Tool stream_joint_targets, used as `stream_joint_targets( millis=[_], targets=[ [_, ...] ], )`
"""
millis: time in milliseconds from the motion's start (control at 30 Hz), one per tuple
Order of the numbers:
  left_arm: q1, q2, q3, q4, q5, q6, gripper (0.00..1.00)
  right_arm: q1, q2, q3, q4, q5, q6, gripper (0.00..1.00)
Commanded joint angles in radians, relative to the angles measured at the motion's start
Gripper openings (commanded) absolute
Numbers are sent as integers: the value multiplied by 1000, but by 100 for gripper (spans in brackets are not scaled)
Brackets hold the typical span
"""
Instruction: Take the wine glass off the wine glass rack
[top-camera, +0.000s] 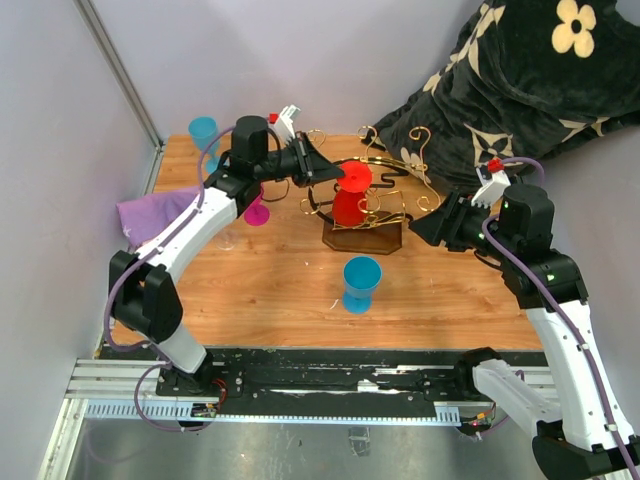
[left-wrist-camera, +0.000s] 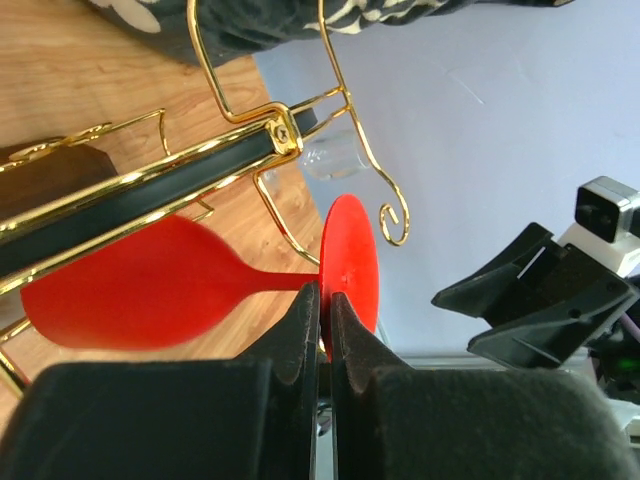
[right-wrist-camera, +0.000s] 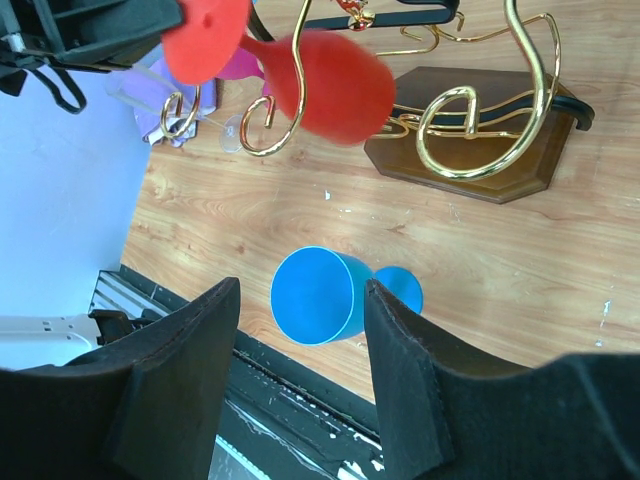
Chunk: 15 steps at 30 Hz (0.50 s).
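The red wine glass (top-camera: 350, 205) hangs with the bowl down at the 9 o'clock side of the rack (top-camera: 370, 240), which stands in the middle of the desk (top-camera: 450, 300). Its foot is up beside the curled gold ends. I cannot tell if the foot rests on the wires or is already free of them.

The left tool (left-wrist-camera: 323, 300) is closed tight on the edge of the foot, so I judge that the grasp is done and the step in hand is the pulling out. The next move calls for a straight slide along the arm toward 9 o'clock, until the foot is past the curls, and only then a lift. A tilt could hook the foot on a curl and drag the rack.

The right tool (right-wrist-camera: 300, 300) waits at 3 o'clock of the rack, about half open, with nothing in it.

A blue glass (top-camera: 361, 280) stands at 6 o'clock of the rack. A pink glass (top-camera: 257, 212) stands at 9 o'clock, under the left arm and near the way out. A second blue glass (top-camera: 203, 132) is at 10 o'clock, a purple cloth (top-camera: 150, 212) is at the left edge, and a dark blanket (top-camera: 520, 80) lies at 1 o'clock.
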Motion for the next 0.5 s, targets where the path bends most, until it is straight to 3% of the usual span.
stream_joint_targets(
  millis=[0, 467],
  targets=[
    [44, -75, 14, 8, -34, 77, 1, -16, -8, -4, 10, 10, -19, 54],
    [60, -202, 88, -176, -38, 132, 0, -16, -5, -31, 36, -5, -12, 54]
  ],
)
